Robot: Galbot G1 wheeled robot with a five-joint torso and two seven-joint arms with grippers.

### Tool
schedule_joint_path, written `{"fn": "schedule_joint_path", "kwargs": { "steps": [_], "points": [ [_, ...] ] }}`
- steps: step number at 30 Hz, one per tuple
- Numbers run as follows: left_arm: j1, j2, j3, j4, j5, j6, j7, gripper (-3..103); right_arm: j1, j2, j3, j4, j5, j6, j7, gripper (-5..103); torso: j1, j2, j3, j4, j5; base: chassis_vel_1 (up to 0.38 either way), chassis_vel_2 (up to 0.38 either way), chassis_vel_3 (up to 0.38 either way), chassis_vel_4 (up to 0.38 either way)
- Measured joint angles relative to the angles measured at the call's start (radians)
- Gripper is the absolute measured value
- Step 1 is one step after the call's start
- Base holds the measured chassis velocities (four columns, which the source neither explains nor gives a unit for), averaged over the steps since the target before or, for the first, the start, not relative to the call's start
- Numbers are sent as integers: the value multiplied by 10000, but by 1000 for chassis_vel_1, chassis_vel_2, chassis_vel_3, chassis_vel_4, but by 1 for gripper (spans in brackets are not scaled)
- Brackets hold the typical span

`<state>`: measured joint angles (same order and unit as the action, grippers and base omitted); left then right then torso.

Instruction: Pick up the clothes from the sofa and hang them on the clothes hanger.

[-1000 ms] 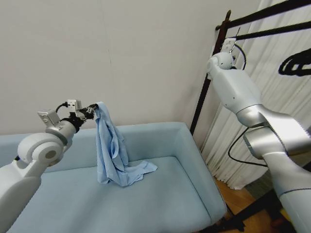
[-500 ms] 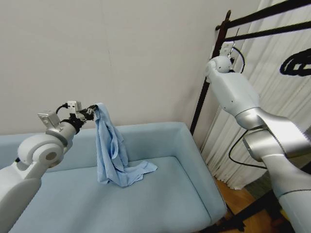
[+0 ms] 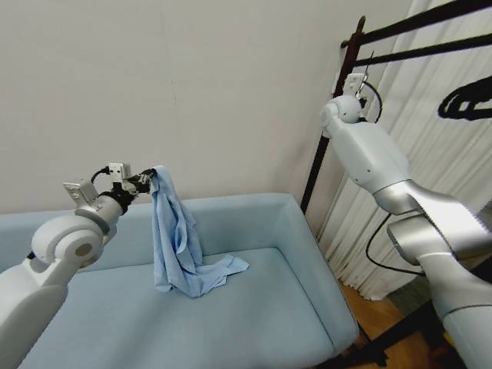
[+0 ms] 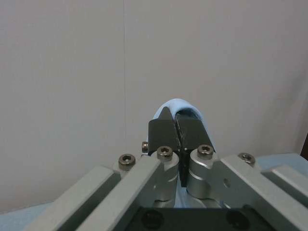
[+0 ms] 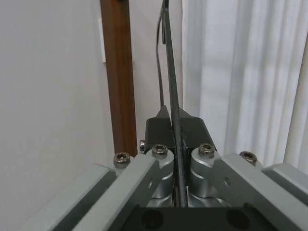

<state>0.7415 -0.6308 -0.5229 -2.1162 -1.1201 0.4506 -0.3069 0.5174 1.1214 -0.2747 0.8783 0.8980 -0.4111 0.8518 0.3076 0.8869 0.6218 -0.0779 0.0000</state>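
The sofa [image 3: 261,315] is the biggest thing before me: pale blue, with a low back against the plain wall, and its right-hand end close to the clothes rack [image 3: 329,134]. The rack has a dark wooden post and black rails running off to the right in front of a white curtain [image 3: 430,177].

The garment [image 3: 175,246] is a thin, light blue piece of cloth, a shade deeper than the sofa. I hold its top edge up near the wall, above the sofa's back. From there it falls in long soft folds, and its lower end lies crumpled on the seat cushion, with one corner spread out towards the right.

My left gripper [image 3: 144,180] is raised above the left part of the sofa. Its dark fingers [image 4: 161,134] are pressed together on a fold of the blue cloth, which bulges over their tips.

My right gripper [image 3: 360,75] is up high beside the rack's post. Its fingers [image 5: 159,130] pinch a thin black hanger [image 5: 169,72], whose bar runs straight up between them.
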Motion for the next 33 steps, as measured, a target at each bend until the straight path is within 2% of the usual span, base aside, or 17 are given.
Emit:
{"fn": "schedule_joint_path", "kwargs": {
  "steps": [9, 13, 20, 22, 25, 26, 29, 30, 31, 33],
  "points": [
    [121, -96, -28, 4, 130, -21, -2, 0, -353, -329, -226, 960, 456, -141, 211, 2, 0, 0, 1, 0, -1, 0, 0, 0, 0],
    [159, -155, -47, 17, 215, -37, -5, 0, -822, -945, -477, 2321, 1062, -310, 479, 2, 0, 0, 1, 2, -1, 0, 0, 0, 0],
    [100, -119, -47, 34, 253, -41, -21, 0, -1227, -1783, -744, 4041, 1853, -330, 506, 2, 0, 1, 1, -3, 1, 0, 0, 0, 0],
    [7, -27, -15, 37, 244, -41, -61, 0, -1276, -2207, -889, 4789, 2458, -358, 290, 2, 0, 1, 1, 3, 0, 0, 0, 0, 0],
    [-133, 174, 61, 95, 173, -41, -86, 0, -1387, -3070, -1101, 6096, 3505, -461, -512, 2, 0, 1, 0, 1, -3, 0, 0, 0, 0],
    [-133, 174, 61, 95, 173, -41, -86, 0, -1387, -3070, -1101, 6096, 3505, -461, -512, 2, 0, 1, 0, 1, -3, 0, 0, 0, 0],
    [-291, 485, 142, 195, 35, -35, -88, 0, -1616, -3765, -1196, 7035, 3980, -496, -1626, 2, -1, 1, -1, -6, 3, 0, 0, 0, 0],
    [-291, 485, 142, 195, 35, -35, -88, 0, -1616, -3765, -1196, 7035, 3980, -496, -1626, 2, -1, 1, -1, -6, 3, 0, 0, 0, 0],
    [-329, 645, 145, 225, -40, -34, -98, 0, -1702, -3891, -1198, 7266, 4138, -495, -1959, 2, -1, 1, -1, -6, 4, 0, 0, 0, 0],
    [-502, 936, 255, 360, -211, -47, -109, 0, -1912, -4055, -1113, 7670, 4662, -469, -2602, 2, -1, 1, 0, 4, 2, 0, 0, 0, 0]
  ]
}}
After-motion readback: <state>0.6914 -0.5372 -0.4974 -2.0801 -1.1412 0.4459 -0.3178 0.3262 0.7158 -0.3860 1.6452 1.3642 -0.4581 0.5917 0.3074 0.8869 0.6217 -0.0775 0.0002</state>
